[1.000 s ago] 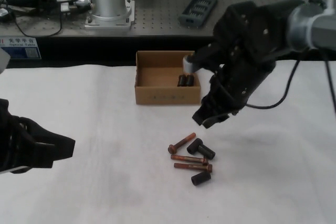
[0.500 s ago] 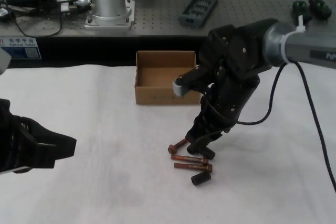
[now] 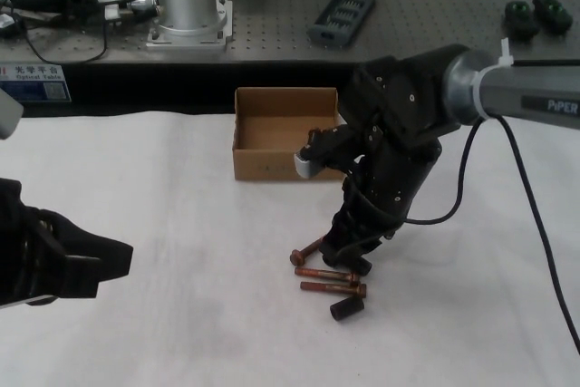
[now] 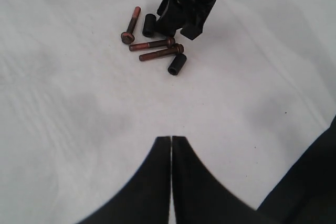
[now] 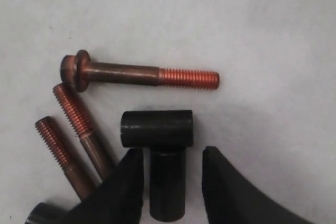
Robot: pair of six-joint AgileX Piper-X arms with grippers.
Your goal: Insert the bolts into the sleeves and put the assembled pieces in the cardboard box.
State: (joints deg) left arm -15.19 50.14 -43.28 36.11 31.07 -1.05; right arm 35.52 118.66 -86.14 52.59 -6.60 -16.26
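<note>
- Your right gripper [image 5: 172, 151] is low over the pile, its fingers [image 5: 126, 182] apart and straddling one black sleeve [image 5: 168, 187]. There is a clear gap on one side.
- A second sleeve [image 5: 157, 128] lies crosswise just past the fingertips, touching the first sleeve's end.
- Beyond it lies a long bolt [image 5: 139, 73], and two more bolts [image 5: 77, 119] lie just beside one finger.
- Your left gripper [image 4: 171, 148] has its fingers together around nothing, well apart from the pile.
- The cardboard box [image 3: 281, 169] sits near the right gripper, behind it.
</note>
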